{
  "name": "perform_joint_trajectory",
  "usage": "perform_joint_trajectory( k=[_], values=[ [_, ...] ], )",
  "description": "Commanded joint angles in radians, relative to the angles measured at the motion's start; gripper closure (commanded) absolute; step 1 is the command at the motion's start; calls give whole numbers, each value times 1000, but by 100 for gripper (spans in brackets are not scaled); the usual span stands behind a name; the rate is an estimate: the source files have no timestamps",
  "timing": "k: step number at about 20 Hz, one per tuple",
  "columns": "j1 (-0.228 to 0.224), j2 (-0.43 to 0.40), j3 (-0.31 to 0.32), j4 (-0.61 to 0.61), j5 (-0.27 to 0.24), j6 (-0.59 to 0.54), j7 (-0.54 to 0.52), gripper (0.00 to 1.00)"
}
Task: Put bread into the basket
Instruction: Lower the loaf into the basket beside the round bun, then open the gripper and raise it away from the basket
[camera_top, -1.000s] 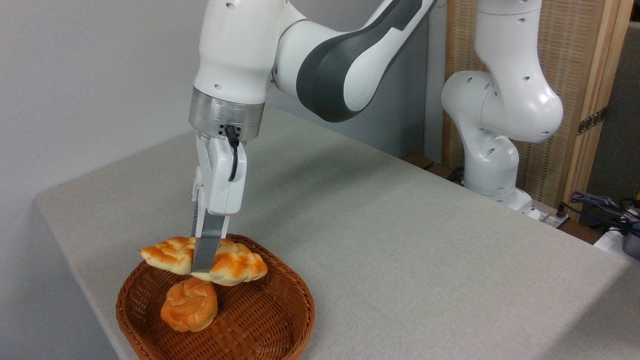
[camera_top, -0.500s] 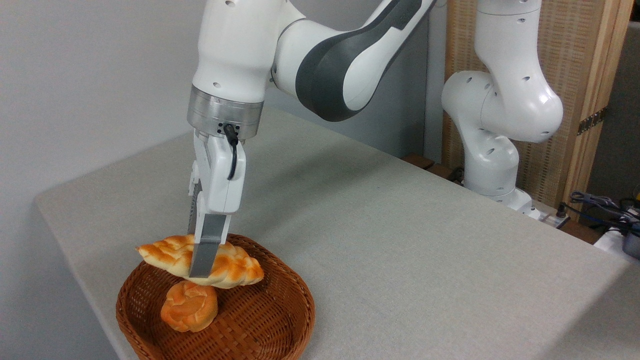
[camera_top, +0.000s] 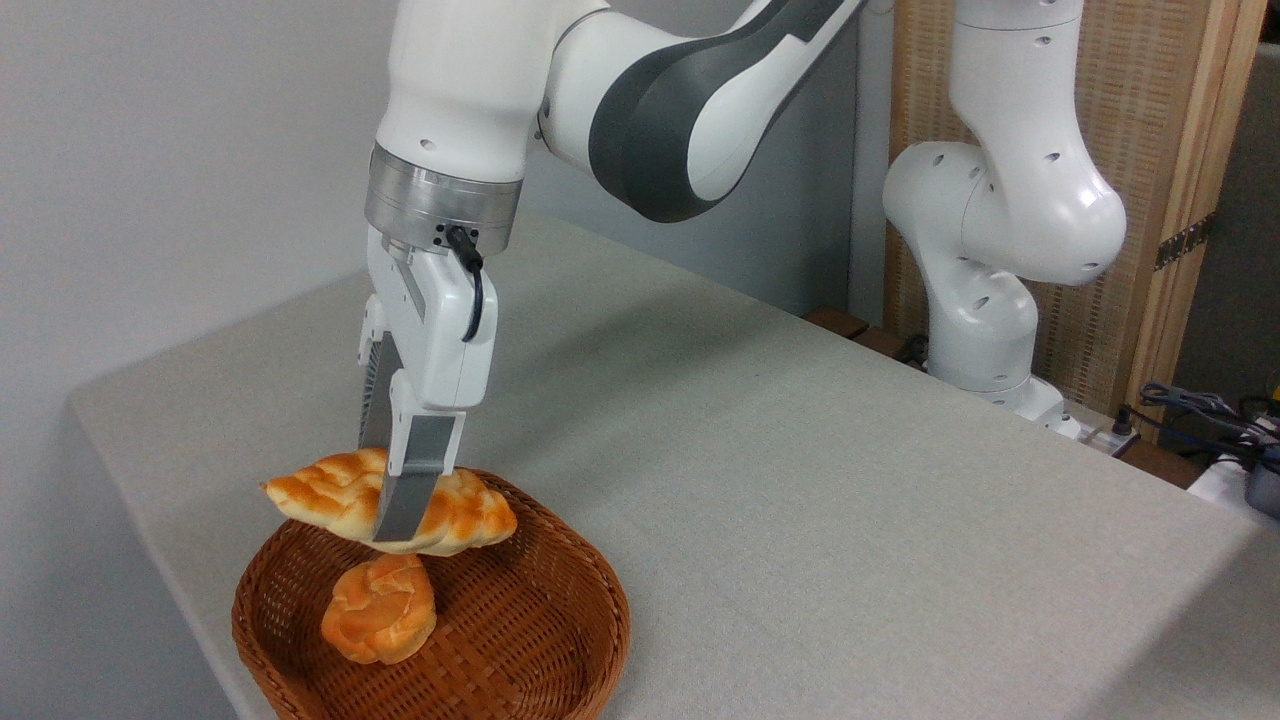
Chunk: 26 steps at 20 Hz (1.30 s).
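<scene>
Camera view, lower left: jaws opening around the long braided golden-orange bread (camera_top: 455, 515) have lifted it slightly higher above the brown woven wicker basket (camera_top: 575, 625), and release is under way.

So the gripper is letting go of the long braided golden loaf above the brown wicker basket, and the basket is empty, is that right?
Not quite: the camera view shows a small round orange knotted bun lying in the brown wicker basket. The gripper is letting go of the long braided golden loaf above it.
</scene>
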Motion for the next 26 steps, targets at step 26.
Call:
perform_joint_trajectory(
  k=[26],
  values=[
    [9, 2, -44, 366, 129, -759, -483, 0]
  ],
)
